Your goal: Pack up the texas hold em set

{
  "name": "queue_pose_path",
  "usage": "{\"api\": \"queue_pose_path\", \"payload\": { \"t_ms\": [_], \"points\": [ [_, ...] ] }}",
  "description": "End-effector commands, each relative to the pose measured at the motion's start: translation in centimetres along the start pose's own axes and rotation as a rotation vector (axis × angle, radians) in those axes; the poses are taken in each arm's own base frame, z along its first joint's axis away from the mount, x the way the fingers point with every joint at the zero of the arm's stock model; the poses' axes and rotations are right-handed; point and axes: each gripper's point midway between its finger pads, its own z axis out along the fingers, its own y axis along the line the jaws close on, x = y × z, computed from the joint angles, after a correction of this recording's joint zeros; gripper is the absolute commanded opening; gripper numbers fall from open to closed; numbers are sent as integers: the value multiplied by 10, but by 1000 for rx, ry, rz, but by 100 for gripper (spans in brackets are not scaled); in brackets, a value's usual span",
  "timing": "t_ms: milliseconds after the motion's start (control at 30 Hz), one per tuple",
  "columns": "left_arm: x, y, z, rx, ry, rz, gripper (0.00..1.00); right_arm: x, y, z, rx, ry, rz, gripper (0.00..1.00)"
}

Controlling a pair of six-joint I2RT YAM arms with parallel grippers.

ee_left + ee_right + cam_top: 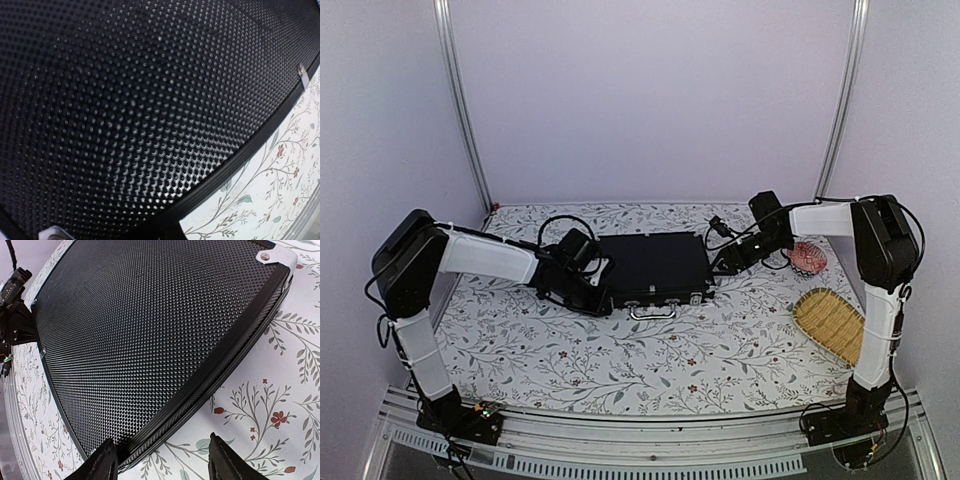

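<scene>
The texas hold em set shows as a closed black case (655,268) lying flat mid-table, its silver handle (653,313) and latches facing the near edge. My left gripper (592,275) is pressed against the case's left end. Its fingertips just show at the bottom edge of the left wrist view, where the dimpled lid (125,100) fills the picture; it is shut. My right gripper (725,262) sits low at the case's right end. In the right wrist view it (162,465) stands open, one finger by the case's corner (150,330), the other over the cloth, holding nothing.
A red patterned round dish (807,257) lies right of the case, behind the right arm. A woven yellow basket (830,320) sits at the near right. The floral cloth (620,360) covers the table. White walls and metal posts close in the back.
</scene>
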Motion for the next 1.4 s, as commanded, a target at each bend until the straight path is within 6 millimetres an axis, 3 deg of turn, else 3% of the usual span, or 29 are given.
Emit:
{"api": "queue_pose_path", "payload": {
  "t_ms": [0, 333, 433, 567, 667, 700, 833, 967, 1000, 1067, 1100, 1367],
  "points": [
    [-16, 25, 1, -140, -134, 17, 0, 19, -10, 11, 26, 68, 29, 62],
    [-16, 43, -6, -343, -280, 74, 0, 21, -11, 13, 30, 73, 34, 62],
    [-14, 33, -8, -321, -286, 102, 0, 21, -11, 12, 32, 74, 34, 62],
    [-9, 15, -28, -261, -320, 109, 0, 15, -11, 6, 53, 61, 18, 62],
    [1, 11, -43, -194, -356, 32, 32, 2, -9, -6, 85, 35, -8, 62],
    [5, 8, -47, -159, -367, 4, 38, -4, -8, -11, 99, 22, -20, 62],
    [14, 3, -43, -78, -357, -50, 44, -23, -8, -28, 148, -8, -62, 63],
    [17, 8, -24, -86, -309, -30, 38, -37, -7, -35, 188, -16, -102, 63],
    [15, 6, -20, -71, -308, -27, 30, -39, -5, -36, 196, -17, -119, 63],
    [12, 4, -16, -49, -310, -29, 4, -41, 1, -33, 191, -13, -146, 62],
    [11, 4, -15, -43, -315, -32, 0, -42, 6, -31, 181, -9, -161, 61],
    [3, -1, -15, 1, -325, -47, 0, -40, 32, 1, 121, 46, -242, 49]
  ]
}}
